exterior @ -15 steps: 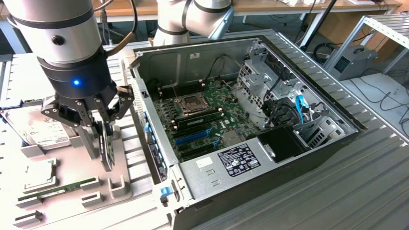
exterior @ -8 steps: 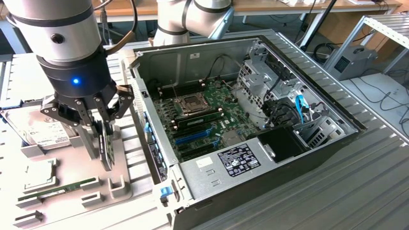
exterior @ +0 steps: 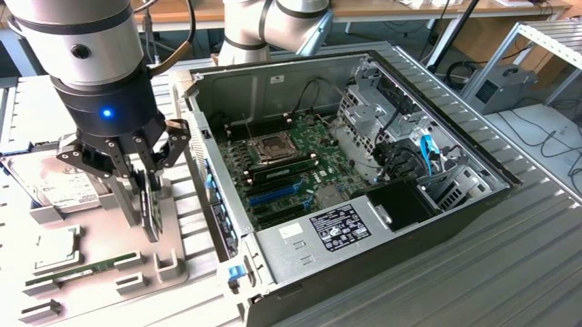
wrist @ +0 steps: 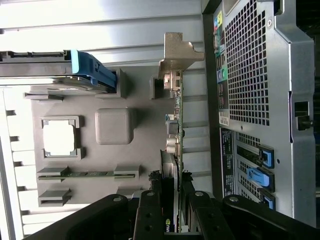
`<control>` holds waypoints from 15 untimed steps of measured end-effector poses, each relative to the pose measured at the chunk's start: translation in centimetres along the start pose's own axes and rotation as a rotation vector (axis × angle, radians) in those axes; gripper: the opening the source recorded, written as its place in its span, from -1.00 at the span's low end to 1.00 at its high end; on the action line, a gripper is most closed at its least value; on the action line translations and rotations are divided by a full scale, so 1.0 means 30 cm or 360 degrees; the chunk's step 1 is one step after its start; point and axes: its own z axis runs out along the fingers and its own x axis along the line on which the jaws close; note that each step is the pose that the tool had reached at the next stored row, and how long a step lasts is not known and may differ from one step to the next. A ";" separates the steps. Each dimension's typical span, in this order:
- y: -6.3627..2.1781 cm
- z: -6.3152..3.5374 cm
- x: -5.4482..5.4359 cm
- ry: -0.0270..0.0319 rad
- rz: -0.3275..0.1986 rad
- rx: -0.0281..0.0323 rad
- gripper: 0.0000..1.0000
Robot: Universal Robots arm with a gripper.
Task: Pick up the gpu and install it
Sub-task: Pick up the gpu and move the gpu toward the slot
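I read the gripper (exterior: 146, 178) clamped on the upright gpu (exterior: 151, 216), over the grey tray (exterior: 108, 237), beside the computer case (exterior: 277, 240).

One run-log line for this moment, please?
gripper: shut on gpu | gpu: on edge, at parts tray | computer case: open

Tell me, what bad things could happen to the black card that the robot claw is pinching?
1. The gripper pinches the gpu by one thin edge, so the card might tilt or slip out.
2. The computer case wall stands close beside it, so the card's metal bracket could bump that wall.
3. If the card dropped, it might land on the memory stick in the tray.
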 end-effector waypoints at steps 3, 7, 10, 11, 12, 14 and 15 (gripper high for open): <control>0.000 -0.003 0.000 -0.00001 0.0000 -0.00001 -0.48; 0.000 -0.007 0.000 0.00000 0.0000 0.00000 -0.48; 0.000 -0.010 0.000 -0.00001 0.0000 -0.00001 -0.48; 0.000 -0.011 0.000 0.00000 0.0000 0.00000 -0.48; 0.000 -0.012 0.000 -0.00001 0.0000 -0.00001 -0.48; 0.000 -0.013 0.000 -0.00001 0.0000 -0.00001 -0.48; 0.000 -0.015 0.000 -0.00001 0.0000 -0.00001 -0.48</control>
